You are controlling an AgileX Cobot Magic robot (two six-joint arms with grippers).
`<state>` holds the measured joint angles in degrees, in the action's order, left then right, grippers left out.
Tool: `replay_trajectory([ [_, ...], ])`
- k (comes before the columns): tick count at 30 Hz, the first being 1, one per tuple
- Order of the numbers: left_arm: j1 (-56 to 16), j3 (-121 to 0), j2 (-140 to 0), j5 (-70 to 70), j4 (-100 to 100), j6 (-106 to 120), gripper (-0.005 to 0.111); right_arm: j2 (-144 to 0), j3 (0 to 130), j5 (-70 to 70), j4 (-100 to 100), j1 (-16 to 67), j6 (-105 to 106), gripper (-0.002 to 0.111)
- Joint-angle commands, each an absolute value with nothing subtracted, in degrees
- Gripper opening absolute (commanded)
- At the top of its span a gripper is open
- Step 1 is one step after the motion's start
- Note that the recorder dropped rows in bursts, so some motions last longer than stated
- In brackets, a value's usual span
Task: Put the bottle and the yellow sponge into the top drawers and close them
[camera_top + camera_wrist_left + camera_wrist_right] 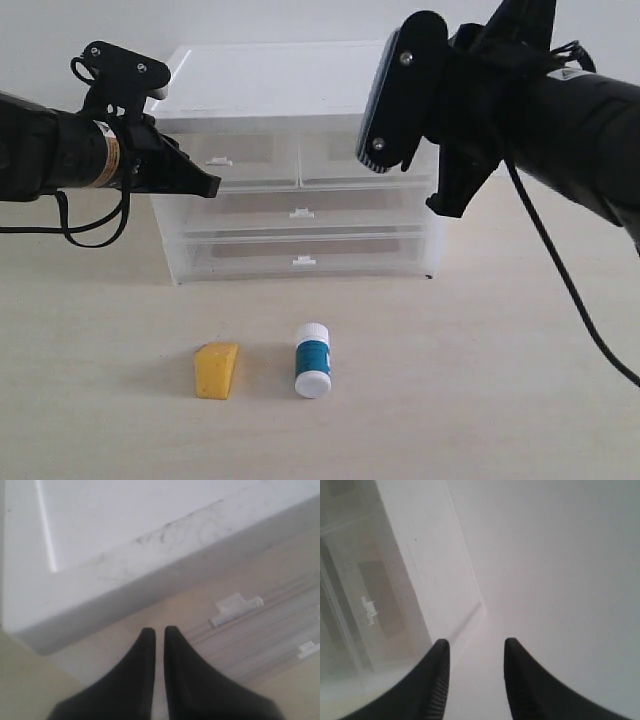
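You had the left gripper (159,630) closed on nothing, its two black fingers almost together, held above the worktop (480,400) just in front of the cabinet (270,85) at the left top drawer (225,150). Your right gripper (476,642) stood open and empty, up beside the cabinet's right end. In the exterior view its fingertips were hard to pick out against the dark arm, and the arm's black camera mount (400,95) covered part of the right top drawer (325,150), handle included. Both top drawers looked shut, but their fronts were too cloudy to show you anything inside. The bottle (313,360) appeared to lie on its side on the worktop in front of the cabinet, well apart from it, cap towards the camera. The sponge (217,370) sat to its left, near but not touching. Both grippers were well apart from them. The left wrist view was blurred: you could make out the cabinet's white top edge, one tab handle (235,607) and a second cut off at the frame edge, but not whose they were. The right wrist view gave only the cabinet's drawer fronts, a tab handle, the cabinet's side and blank white.
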<state>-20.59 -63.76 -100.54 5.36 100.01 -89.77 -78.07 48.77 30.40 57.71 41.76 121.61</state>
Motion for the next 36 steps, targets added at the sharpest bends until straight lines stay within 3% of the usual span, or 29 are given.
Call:
replay_trajectory([
  [1, -20.53, -64.25, -100.36, 5.98, 99.95, -89.75, 0.004, -80.18, 48.65, 32.22, 53.98, 41.87, 121.98, 0.034],
  [16, -20.53, -64.25, -100.36, 5.98, 99.95, -89.75, 0.004, -91.25, 48.65, 41.90, 45.21, 41.87, 121.98, 0.034],
  [30, -20.53, -64.25, -100.36, 5.98, 99.95, -89.75, 0.004, -100.14, 48.65, 54.16, 38.14, 41.87, 108.23, 0.034],
  [36, -20.53, -64.25, -100.36, 5.98, 99.95, -89.75, 0.004, -105.70, 48.65, 65.19, 36.04, 41.87, 106.76, 0.034],
])
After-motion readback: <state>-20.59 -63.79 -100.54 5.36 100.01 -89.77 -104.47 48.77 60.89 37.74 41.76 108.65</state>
